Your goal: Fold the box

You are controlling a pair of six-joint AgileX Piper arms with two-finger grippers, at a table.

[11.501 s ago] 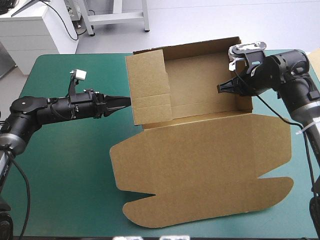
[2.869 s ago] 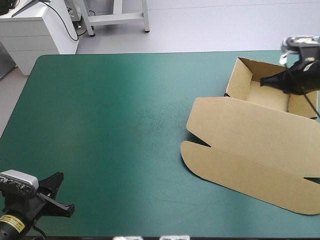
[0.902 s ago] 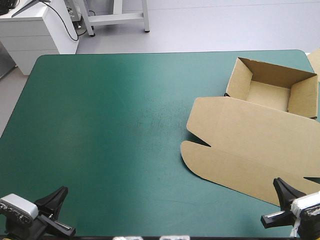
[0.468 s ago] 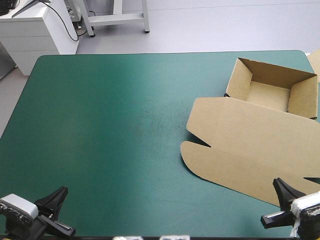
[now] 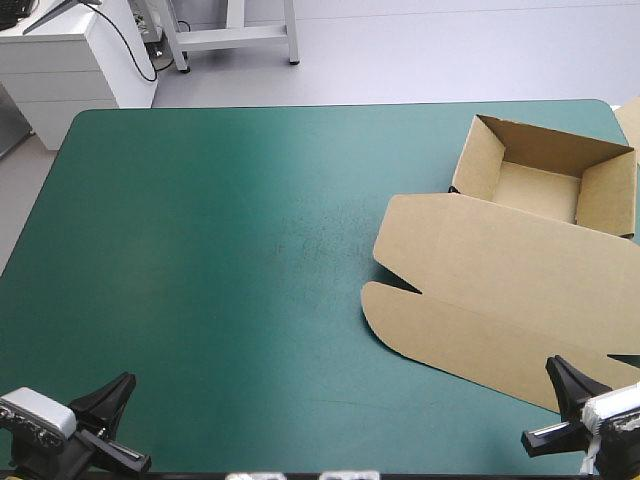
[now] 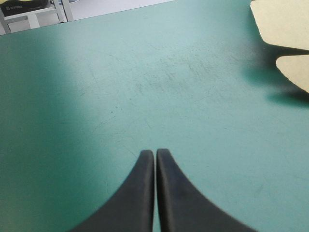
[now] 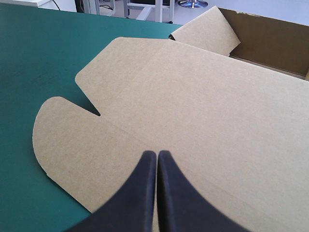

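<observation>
The brown box (image 5: 520,250) sits at the table's right side as an open tray with four raised walls near the far right corner. Its lid (image 5: 500,300) lies flat toward the front, with rounded flaps. My right gripper (image 5: 562,408) is shut and empty at the front right edge, its tips over the lid's front flap (image 7: 96,145). In the right wrist view the right gripper (image 7: 157,153) points along the lid toward the tray (image 7: 265,38). My left gripper (image 5: 112,420) is shut and empty at the front left corner, far from the box. The left gripper (image 6: 155,152) hovers over bare teal-green cover, the lid's flap (image 6: 285,24) far ahead.
A pale board edge (image 5: 631,115) shows past the table's far right corner. The teal-green cover (image 5: 220,260) stretches bare across the left and middle. A white cabinet (image 5: 70,60) stands beyond the far left corner.
Earlier both grippers worked at the box's walls at mid-table. Since then the box stands as a tray at the right and both arms have drawn back to the front corners. Just before now nothing moved.
</observation>
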